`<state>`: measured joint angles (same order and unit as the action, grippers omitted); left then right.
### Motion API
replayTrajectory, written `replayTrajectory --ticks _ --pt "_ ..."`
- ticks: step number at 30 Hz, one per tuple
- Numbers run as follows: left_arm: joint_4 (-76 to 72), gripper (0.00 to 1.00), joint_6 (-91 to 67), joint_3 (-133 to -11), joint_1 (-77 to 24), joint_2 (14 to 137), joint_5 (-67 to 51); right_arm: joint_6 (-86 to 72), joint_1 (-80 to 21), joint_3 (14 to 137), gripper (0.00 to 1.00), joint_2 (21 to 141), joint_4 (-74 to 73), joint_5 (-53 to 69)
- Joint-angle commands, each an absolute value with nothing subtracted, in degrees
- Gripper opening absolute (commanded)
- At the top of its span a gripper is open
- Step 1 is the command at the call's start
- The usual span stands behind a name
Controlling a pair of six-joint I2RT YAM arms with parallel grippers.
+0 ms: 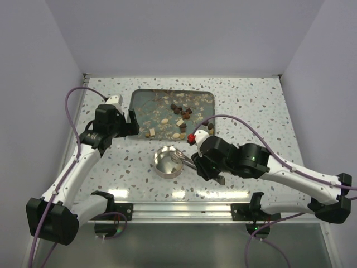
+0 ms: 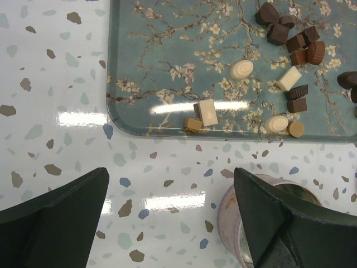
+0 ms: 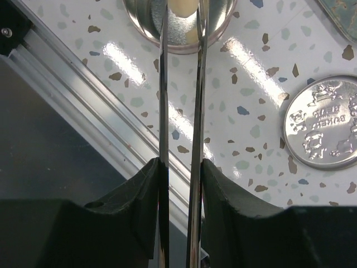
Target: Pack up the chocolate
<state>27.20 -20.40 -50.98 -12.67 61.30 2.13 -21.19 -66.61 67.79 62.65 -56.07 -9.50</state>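
**Top view with both wrist views.** Left gripper: jaws fully apart and empty, beside the 9 o'clock edge of the tray. The chocolate, in dark, tan and cream pieces, lies loose on the tray. In the left wrist view it sits at 12 to 1 o'clock of this gripper.

Right gripper: clamped on metal tongs, whose 2 blades reach toward 12 o'clock in its wrist view, into the round tin. The tin stands at 6 o'clock of the tray. In the top view the chocolate lies at 11 o'clock of the right gripper.

A cream piece shows in the tin between the blades; whether it is pinched cannot be told. The lid carries embossed bears and lettering that is not legible.
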Motion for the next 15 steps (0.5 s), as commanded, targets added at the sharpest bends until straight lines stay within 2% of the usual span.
replayTrajectory --ticks 1,6,15 --pt "24.78 1.0 -20.22 -50.98 -12.66 61.44 1.84 -23.2 -67.06 68.2 0.36 63.28 -53.27 -10.37" --pt "25.05 1.0 -20.13 -50.71 -12.66 61.35 1.93 -22.85 -66.97 69.52 0.47 64.68 -52.65 -10.55" --pt "24.7 1.0 -19.95 -50.19 -12.57 61.7 2.37 -21.36 -66.97 72.5 0.44 66.35 -50.63 -12.83"
